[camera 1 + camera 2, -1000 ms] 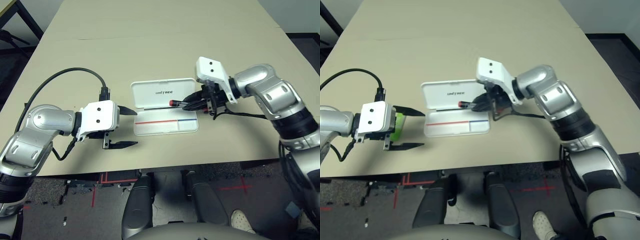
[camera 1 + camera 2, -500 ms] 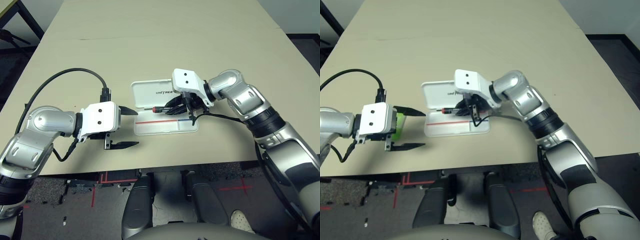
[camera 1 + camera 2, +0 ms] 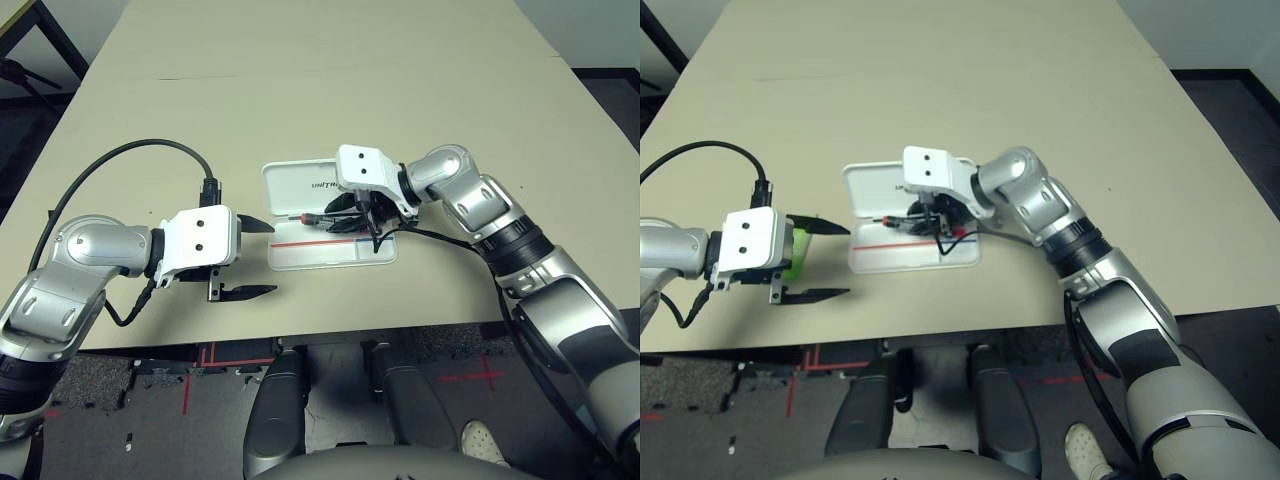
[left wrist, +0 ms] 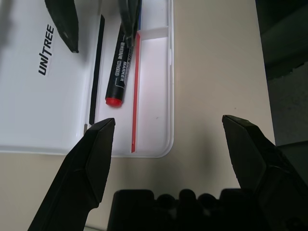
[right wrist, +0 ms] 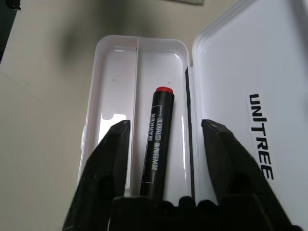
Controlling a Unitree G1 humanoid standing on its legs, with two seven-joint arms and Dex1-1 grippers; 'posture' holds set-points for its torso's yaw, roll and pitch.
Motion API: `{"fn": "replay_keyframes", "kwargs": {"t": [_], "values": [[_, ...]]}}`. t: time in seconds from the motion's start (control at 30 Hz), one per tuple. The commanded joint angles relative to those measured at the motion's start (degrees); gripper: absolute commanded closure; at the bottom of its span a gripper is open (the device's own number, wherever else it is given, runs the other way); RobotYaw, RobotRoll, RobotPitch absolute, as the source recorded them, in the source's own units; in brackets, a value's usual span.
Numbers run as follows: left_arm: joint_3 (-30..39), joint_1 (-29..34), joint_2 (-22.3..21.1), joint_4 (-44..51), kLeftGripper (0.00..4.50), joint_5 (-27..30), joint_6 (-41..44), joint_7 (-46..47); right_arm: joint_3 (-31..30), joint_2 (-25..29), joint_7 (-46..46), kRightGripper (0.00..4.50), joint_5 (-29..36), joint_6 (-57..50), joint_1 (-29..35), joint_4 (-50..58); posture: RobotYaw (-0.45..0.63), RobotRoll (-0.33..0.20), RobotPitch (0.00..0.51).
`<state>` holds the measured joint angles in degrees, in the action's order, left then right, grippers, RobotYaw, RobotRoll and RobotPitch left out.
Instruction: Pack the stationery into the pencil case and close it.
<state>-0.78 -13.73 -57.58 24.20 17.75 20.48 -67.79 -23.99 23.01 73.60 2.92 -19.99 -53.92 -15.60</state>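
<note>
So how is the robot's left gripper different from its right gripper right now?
The left gripper hangs over bare table, off to the side of the pencil case; the right gripper is over the open case. The left gripper has nothing between its fingers; the right gripper's fingers stand either side of the marker, which lies in the case tray. Both are open and both have two black fingers.

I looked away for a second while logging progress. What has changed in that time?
The right end effector carried the marker leftward over the pencil case, then opened and let it go; the marker now lies in the tray, between the parted fingers. The left end effector stayed open beside the case, and the lid stayed open.
</note>
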Motion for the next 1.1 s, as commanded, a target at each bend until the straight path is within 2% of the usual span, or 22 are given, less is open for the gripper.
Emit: {"fn": "replay_keyframes", "kwargs": {"t": [0.03, 0.33, 0.5, 0.67, 0.83, 0.93, 1.1], "values": [[-0.3, 0.4, -0.7, 0.1, 0.00, -0.5, -0.5, -0.3, 2.9, 2.7, 3.1, 0.01, 3.9, -2.2, 1.1, 4.4, 0.07, 0.000, 0.191], [0.8, 1.0, -0.1, -0.5, 0.00, 0.1, 0.3, 1.2, 10.4, 14.3, 10.5, 0.01, 14.7, -8.8, 6.5, 14.5, 0.07, 0.000, 0.192], [2.2, 2.0, 0.2, -0.3, 0.00, -0.3, 4.8, 5.6, 14.8, 22.3, 12.6, 0.01, 19.7, -13.4, 12.4, 19.8, 0.06, 0.000, 0.195], [3.8, 3.0, 0.8, -0.2, 0.00, -0.3, 9.3, 10.3, 18.2, 26.8, 11.8, 0.01, 22.8, -15.2, 17.1, 22.9, 0.05, 0.000, 0.193], [4.7, 4.0, -0.4, 0.3, 0.00, -1.2, 17.8, 15.5, 20.7, 31.2, 11.9, 0.01, 24.9, -16.7, 21.0, 25.1, 0.05, 0.000, 0.194], [4.4, 2.7, -0.7, 0.0, 0.00, -1.9, 24.3, 18.9, 21.0, 32.0, 11.0, 0.01, 25.6, -17.5, 21.9, 26.0, 0.05, 0.000, 0.194], [5.7, -2.1, 2.9, 0.0, 0.00, 0.1, 38.3, 25.6, 20.3, 31.5, 9.2, 0.01, 25.6, -17.3, 22.1, 26.3, 0.05, 0.000, 0.195]]}}
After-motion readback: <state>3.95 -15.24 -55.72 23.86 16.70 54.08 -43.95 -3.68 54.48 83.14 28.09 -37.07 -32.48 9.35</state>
